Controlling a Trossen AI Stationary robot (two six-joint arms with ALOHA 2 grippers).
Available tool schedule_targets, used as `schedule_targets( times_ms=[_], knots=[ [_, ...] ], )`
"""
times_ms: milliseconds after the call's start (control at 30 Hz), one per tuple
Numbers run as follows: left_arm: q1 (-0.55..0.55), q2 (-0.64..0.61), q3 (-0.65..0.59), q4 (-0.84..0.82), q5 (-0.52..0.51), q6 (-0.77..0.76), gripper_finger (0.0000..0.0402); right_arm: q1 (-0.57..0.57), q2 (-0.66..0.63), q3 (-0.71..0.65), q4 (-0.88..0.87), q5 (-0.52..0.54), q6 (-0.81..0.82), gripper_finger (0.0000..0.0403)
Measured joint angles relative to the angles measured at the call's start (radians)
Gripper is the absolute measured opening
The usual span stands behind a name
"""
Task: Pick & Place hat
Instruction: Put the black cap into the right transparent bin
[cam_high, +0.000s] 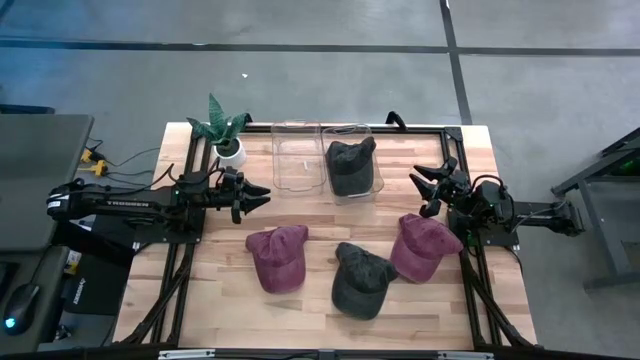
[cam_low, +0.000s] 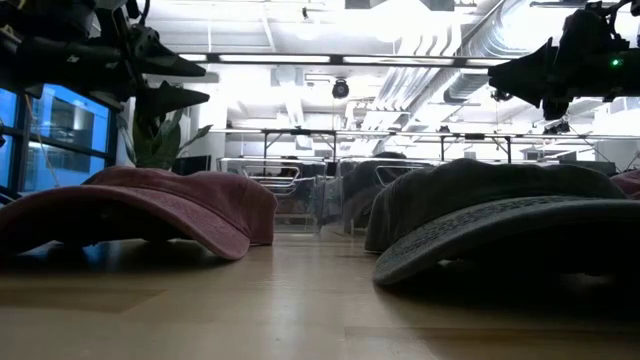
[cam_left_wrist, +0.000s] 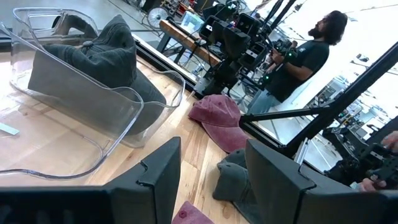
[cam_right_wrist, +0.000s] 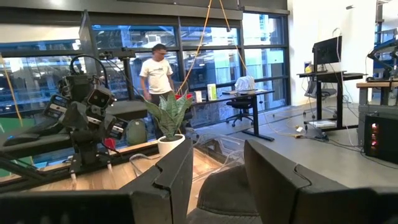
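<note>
Three hats (cam_high: 352, 268) lie in a row before two bins (cam_high: 297, 157), seemingly one hat in the right bin (cam_high: 352, 163).

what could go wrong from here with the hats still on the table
1. The grey hat touches the maroon hat beside it, so grabbing one may drag the other.
2. One clear bin already holds a dark hat that nearly fills it; a second dropped there may spill over the rim.
3. The left gripper, open, hovers near the potted plant, so a swing back could knock it over.
</note>
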Motion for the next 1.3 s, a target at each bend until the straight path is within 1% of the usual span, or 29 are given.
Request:
schedule_targets(
  times_ms=[67, 167, 267, 367, 433, 567, 700, 800, 933, 1100, 1167, 1300],
  knots=[
    [0.000, 0.000, 0.000, 0.000, 0.000, 0.000, 0.0172, 0.000, 0.000, 0.000, 0.000, -0.033, 0.063, 0.0139],
    [0.000, 0.000, 0.000, 0.000, 0.000, 0.000, 0.0172, 0.000, 0.000, 0.004, -0.007, -0.113, 0.174, 0.0139],
    [0.000, 0.000, 0.000, 0.000, 0.000, 0.000, 0.0172, 0.000, 0.001, 0.049, -0.064, -0.200, 0.199, 0.0139],
    [0.000, 0.000, 0.000, 0.000, 0.000, 0.000, 0.0172, 0.000, 0.003, 0.136, -0.201, -0.279, 0.187, 0.0139],
    [0.000, 0.000, 0.001, -0.001, 0.000, 0.000, 0.0172, 0.000, 0.032, 0.208, -0.324, -0.285, 0.163, 0.0139],
    [0.000, 0.000, 0.001, -0.004, 0.000, 0.000, 0.0172, 0.000, 0.135, 0.375, -0.550, -0.260, 0.143, 0.0139],
    [0.000, 0.000, 0.001, -0.004, 0.000, 0.000, 0.0172, 0.000, 0.251, 0.522, -0.718, -0.270, 0.200, 0.0139],
    [0.000, 0.000, 0.001, -0.007, 0.000, 0.000, 0.0172, 0.000, 0.336, 0.607, -0.821, -0.341, 0.224, 0.0139],
    [0.000, 0.000, 0.001, -0.007, 0.000, 0.000, 0.0172, 0.000, 0.455, 0.689, -0.921, -0.468, 0.224, 0.0139],
    [0.000, 0.000, 0.001, -0.007, 0.000, 0.000, 0.0172, 0.002, 0.585, 0.738, -0.947, -0.703, 0.139, 0.0139],
    [0.000, 0.000, 0.001, -0.006, 0.000, 0.000, 0.0172, 0.015, 0.635, 0.745, -0.950, -0.731, 0.122, 0.0139],
    [0.000, 0.000, 0.001, -0.006, 0.000, 0.000, 0.0172, 0.055, 0.730, 0.748, -0.947, -0.722, 0.083, 0.0139]
  ],
)
